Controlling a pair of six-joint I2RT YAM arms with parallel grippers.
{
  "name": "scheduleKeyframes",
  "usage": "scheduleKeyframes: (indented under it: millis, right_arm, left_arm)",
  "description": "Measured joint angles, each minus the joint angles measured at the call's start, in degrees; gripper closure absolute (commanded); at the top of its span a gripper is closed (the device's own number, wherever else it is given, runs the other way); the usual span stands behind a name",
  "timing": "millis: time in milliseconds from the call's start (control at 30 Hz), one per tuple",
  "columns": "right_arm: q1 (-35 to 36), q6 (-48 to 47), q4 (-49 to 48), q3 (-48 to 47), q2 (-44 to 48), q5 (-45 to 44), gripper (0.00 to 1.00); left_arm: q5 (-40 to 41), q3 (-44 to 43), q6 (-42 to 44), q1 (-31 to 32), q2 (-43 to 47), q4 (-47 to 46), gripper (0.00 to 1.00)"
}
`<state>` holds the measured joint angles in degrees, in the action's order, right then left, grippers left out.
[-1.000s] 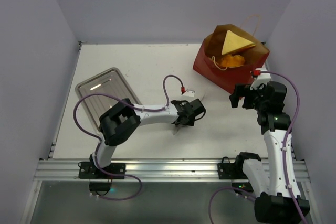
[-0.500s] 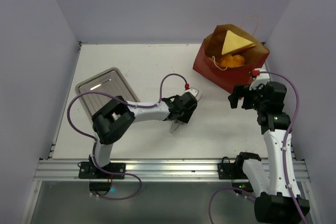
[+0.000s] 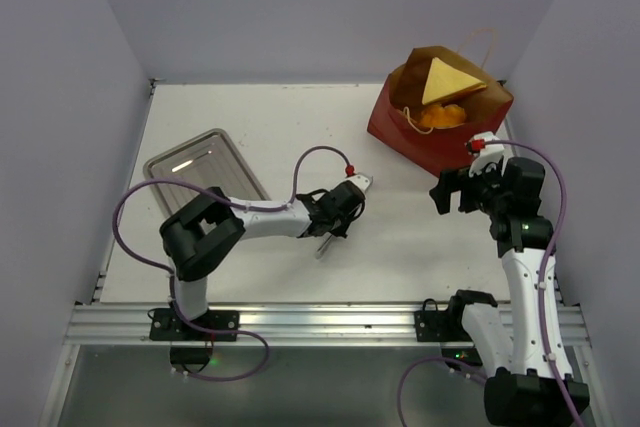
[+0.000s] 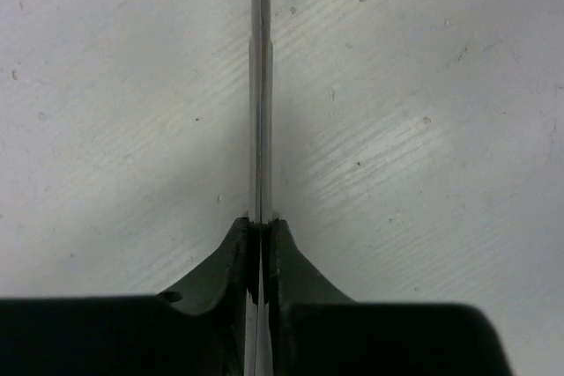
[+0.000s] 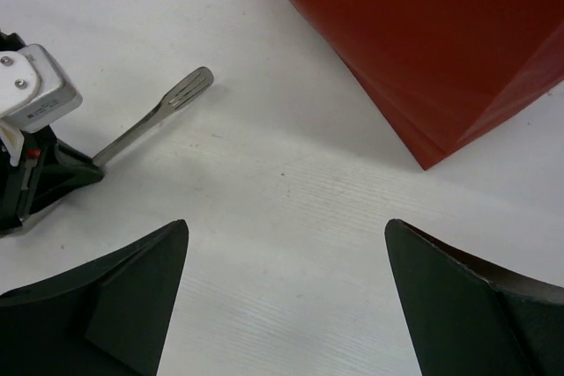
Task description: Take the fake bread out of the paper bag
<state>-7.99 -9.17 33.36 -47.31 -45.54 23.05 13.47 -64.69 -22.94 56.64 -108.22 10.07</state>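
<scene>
The fake bread sits inside the dark red paper bag at the far right corner of the white tabletop. A pale-yellow sandwich wedge pokes up at the bag's open mouth, and golden-orange rolls lie just below it. No piece is out of the bag yet.

The left claw, near the middle of the tabletop, is pinched shut on a pair of thin metal tongs. Its wrist view shows the tongs edge-on, running straight out from between the closed fingers just above the surface. The right claw hangs with its jaws spread wide and nothing between them, just in front of the bag's near red wall. A square metal tray lies well apart at the left.

The bag lies to the far right of the left claw, with open tabletop between them, so the right arm is clearly the nearer of the two. The tool, however, is in the left claw. From above, the tongs' free end appears to show on the near side of that claw, pointing away from the bag. A reach with the tongs would probably need the left arm to swing them round toward the far right and bring them down into the bag's mouth from above.
</scene>
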Motion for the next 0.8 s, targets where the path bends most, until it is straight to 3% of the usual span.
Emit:
scheduleKeyframes:
  millis: [267,333,600,800]
  right_arm:
    - [0.07,-6.03,2.40,-0.11,3.72,6.10,0.01]
    - [0.07,-7.06,5.38,-2.49,3.34,6.78,0.01]
    - [0.09,-4.81,12.39,-28.46,-6.14,7.08,0.04]
    - [0.11,2.25,13.81,-40.70,-11.89,5.05,0.04]
  left_arm:
    - [-2.32,8.24,-0.72,0.00,9.01,0.35,1.00]
    - [-3.45,10.93,-1.53,0.00,13.84,0.31,0.93]
    - [-8.15,19.85,-4.55,-0.26,37.79,-4.04,0.70]
    - [-11.32,23.10,-6.54,-2.01,47.36,-5.38,0.60]
